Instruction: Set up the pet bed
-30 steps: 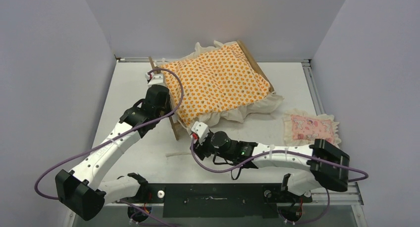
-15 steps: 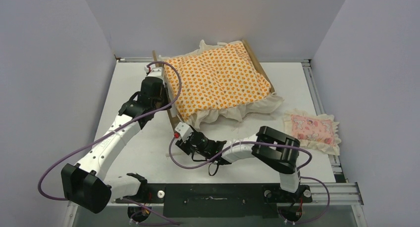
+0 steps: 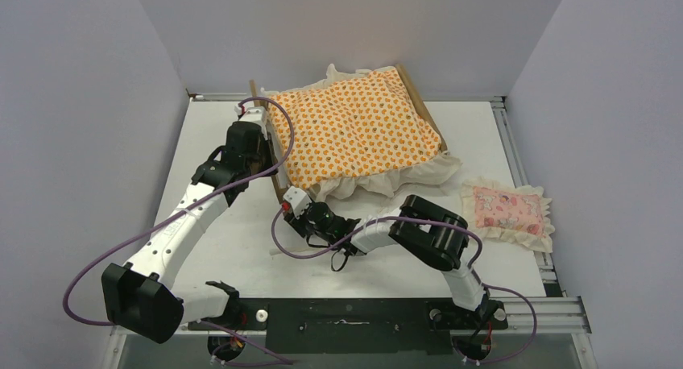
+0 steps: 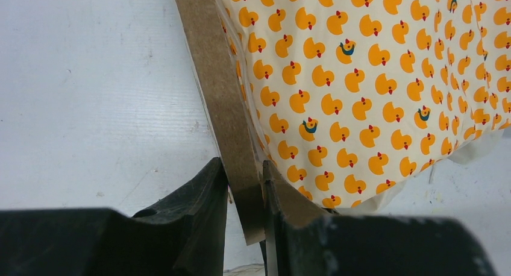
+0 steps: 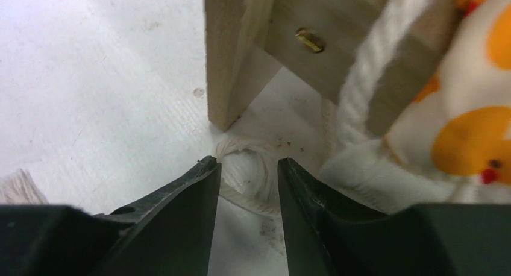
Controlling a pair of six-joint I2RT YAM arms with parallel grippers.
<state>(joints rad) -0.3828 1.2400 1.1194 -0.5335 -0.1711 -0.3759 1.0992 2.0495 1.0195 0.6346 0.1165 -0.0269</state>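
The pet bed [image 3: 420, 109] stands at the back middle of the table, its plywood frame mostly covered by the orange duck-print mattress [image 3: 354, 131]. My left gripper [image 3: 262, 134] is shut on the bed's left side board [image 4: 226, 101], and the mattress [image 4: 361, 77] lies just right of that board. My right gripper [image 3: 293, 205] sits low at the bed's front-left corner. Its jaws are open, one on each side of a white cord knot [image 5: 248, 167] on the table, just in front of the wooden leg [image 5: 226, 59].
A small pink frilled pillow [image 3: 506, 210] lies on the table at the right. A thick white rope [image 5: 373, 65] hangs down beside the leg, past a brass screw [image 5: 309, 40]. A frayed cord end [image 5: 18, 188] lies to the left. Walls enclose the table on three sides.
My right arm has folded and swung left, bringing its gripper to the bed's front-left corner with its jaws narrowing. My left gripper and the bed have shifted slightly back and right.
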